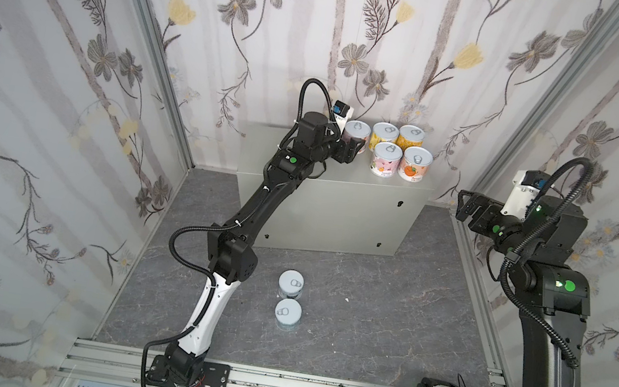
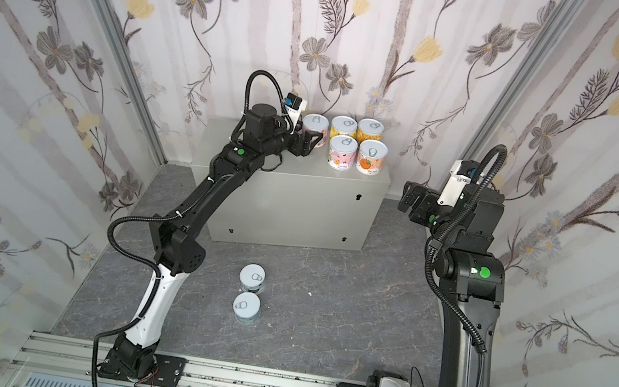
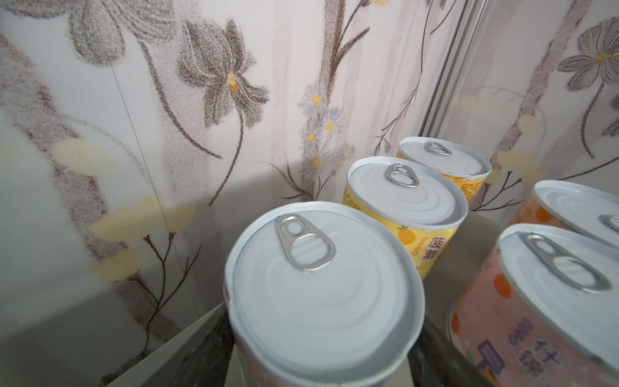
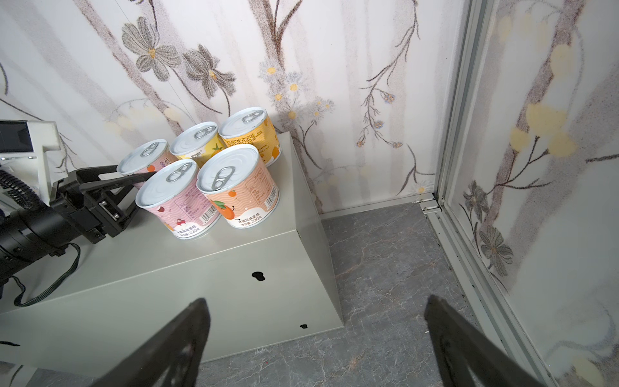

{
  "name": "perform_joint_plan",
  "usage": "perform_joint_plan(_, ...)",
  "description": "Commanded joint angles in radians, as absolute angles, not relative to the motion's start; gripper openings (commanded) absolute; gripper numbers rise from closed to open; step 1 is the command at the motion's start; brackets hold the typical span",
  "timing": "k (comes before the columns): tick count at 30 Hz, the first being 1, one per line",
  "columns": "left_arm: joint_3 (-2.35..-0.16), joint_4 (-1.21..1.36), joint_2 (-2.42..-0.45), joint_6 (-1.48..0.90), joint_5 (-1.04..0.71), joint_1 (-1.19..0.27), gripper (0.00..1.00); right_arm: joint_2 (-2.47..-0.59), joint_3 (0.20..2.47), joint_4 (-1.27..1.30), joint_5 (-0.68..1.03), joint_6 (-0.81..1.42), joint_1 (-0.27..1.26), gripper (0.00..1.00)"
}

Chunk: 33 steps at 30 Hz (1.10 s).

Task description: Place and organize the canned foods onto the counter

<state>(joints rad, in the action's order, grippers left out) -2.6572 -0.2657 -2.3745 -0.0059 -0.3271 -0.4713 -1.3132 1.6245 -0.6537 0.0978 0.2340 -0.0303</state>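
While the right tool [image 4: 316, 300] gapes empty, the left tool [image 1: 354, 145] clasps a pink-labelled silver-lidded tin [image 1: 357, 129] upright, apparently aligning it beside upper-centre yellow-labelled tins [image 1: 385, 132].

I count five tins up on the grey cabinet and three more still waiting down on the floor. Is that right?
Not quite. Only two tins wait on the floor, a farther tin and a nearer tin, as both top views show. The count of five on the grey cabinet is right.
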Motion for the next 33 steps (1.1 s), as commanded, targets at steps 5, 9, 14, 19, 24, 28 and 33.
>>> perform_joint_plan(5, -2.688, -0.245, -2.399, -0.018, -0.333, -0.472, 0.75, -1.316, 1.628, -0.610, 0.094, 0.230, -0.030, 1.00)
perform_joint_plan(9, -2.694, -0.242, -2.407, -0.018, -0.328, -0.472, 0.75, -1.316, 1.626, -0.610, 0.091, 0.230, -0.031, 1.00)
perform_joint_plan(14, -2.693, -0.243, -2.411, -0.017, -0.321, -0.472, 0.76, -1.316, 1.626, -0.612, 0.090, 0.228, -0.032, 1.00)
perform_joint_plan(19, -2.697, -0.237, -2.416, -0.018, -0.316, -0.472, 0.76, -1.317, 1.629, -0.612, 0.089, 0.228, -0.032, 1.00)
perform_joint_plan(24, -2.700, -0.236, -2.421, -0.018, -0.317, -0.472, 0.77, -1.318, 1.631, -0.612, 0.089, 0.227, -0.034, 1.00)
perform_joint_plan(28, -2.708, -0.235, -2.426, -0.019, -0.319, -0.473, 0.77, -1.317, 1.631, -0.612, 0.087, 0.227, -0.035, 1.00)
perform_joint_plan(33, -2.718, -0.238, -2.433, -0.021, -0.320, -0.473, 0.77, -1.320, 1.633, -0.611, 0.089, 0.227, -0.035, 1.00)
